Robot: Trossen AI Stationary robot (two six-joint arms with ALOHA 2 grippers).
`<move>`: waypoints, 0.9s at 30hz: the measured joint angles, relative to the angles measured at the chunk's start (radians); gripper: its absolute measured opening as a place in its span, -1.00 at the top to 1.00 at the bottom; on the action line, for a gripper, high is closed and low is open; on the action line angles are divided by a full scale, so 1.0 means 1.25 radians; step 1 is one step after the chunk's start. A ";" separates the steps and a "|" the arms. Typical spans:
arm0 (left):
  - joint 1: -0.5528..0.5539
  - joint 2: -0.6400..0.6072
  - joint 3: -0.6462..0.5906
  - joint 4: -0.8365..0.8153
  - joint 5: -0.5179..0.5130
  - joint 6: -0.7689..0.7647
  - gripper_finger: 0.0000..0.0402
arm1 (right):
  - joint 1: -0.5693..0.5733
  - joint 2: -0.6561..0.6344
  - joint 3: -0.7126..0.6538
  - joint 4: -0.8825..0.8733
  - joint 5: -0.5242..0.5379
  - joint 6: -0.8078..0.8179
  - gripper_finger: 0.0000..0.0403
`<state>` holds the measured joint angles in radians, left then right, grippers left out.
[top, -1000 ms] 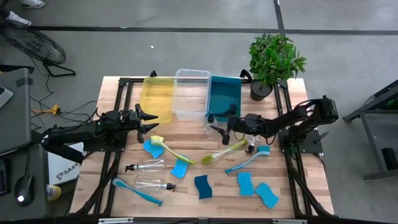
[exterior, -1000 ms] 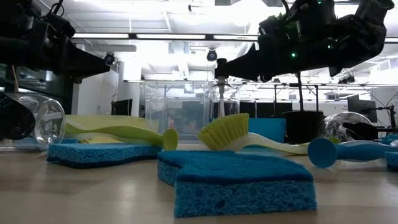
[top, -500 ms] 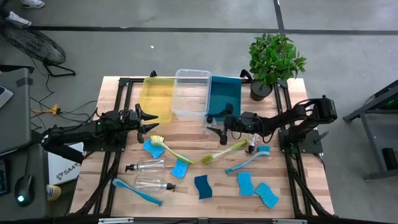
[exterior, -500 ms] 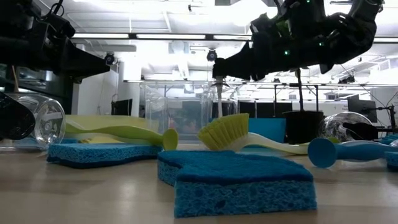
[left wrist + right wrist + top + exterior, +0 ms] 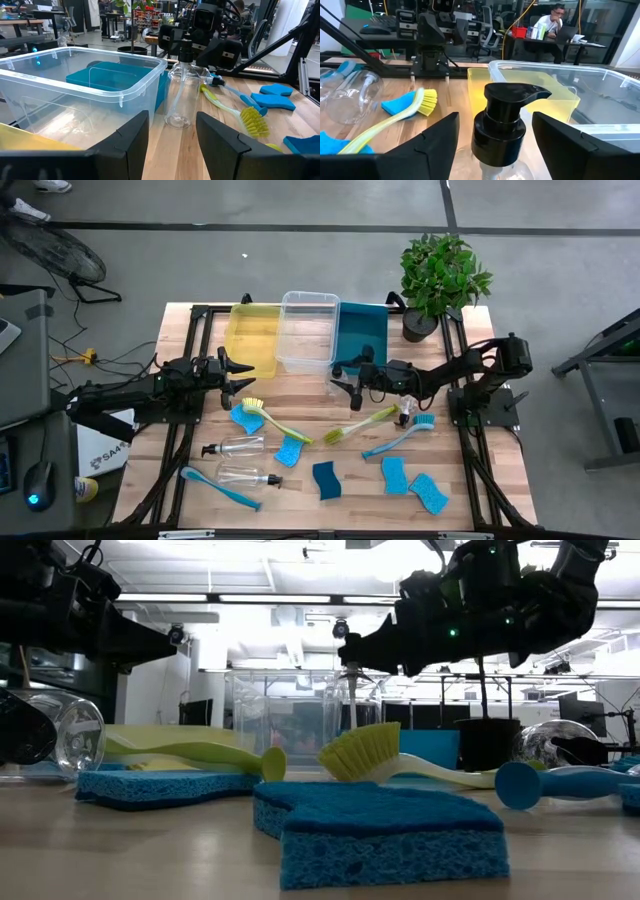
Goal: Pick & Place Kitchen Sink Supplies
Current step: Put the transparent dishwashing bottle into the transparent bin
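**Right arm closing in on pump bottle, no grip yet**

High view: right gripper [image 5: 345,376] has slid in toward the clear bin [image 5: 310,302] over the last second and now sits just off its front corner. Left gripper [image 5: 240,369] hasn't moved and is parked near the bin's other front corner. The rest of the supplies are loose on the counter [image 5: 360,480], well in front of the bin: three lying bottles [image 5: 240,446], sponges and brushes.

Low view: right gripper is at the same height and slightly closer in, with its tip directly over the pump bottle [image 5: 345,705], which stands upright in front of the bin. The foreground sponge [image 5: 385,830] is a blue slab, porous and soft-looking. The yellow-green brush [image 5: 365,755] has stiff bristles.

Left wrist view: the bottle is thin clear plastic, round-bodied and looks empty. It stands on the wood just beside the bin's corner, not touching it. Left jaws are part-open with nothing between them.

Right wrist view: jaws are wide, one either side of the black pump head [image 5: 502,125], with a gap on both sides. My read is that the approach is done and closing is next. The smooth cap and light bottle could tip if the closing is off-centre.
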<state>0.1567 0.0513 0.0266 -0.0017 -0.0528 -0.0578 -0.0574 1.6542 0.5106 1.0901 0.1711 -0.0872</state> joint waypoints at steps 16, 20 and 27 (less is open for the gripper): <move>0.000 0.000 0.000 0.000 0.000 0.000 0.20 | 0.000 0.000 0.000 0.000 -0.002 0.000 0.25; 0.000 0.000 0.000 0.000 0.000 0.000 0.20 | 0.000 0.000 0.000 0.000 -0.002 -0.001 0.29; 0.000 0.000 0.000 0.000 0.000 0.000 0.20 | 0.001 0.000 0.000 -0.002 -0.002 0.001 0.30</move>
<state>0.1566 0.0513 0.0268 -0.0017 -0.0528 -0.0577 -0.0563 1.6539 0.5102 1.0877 0.1684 -0.0861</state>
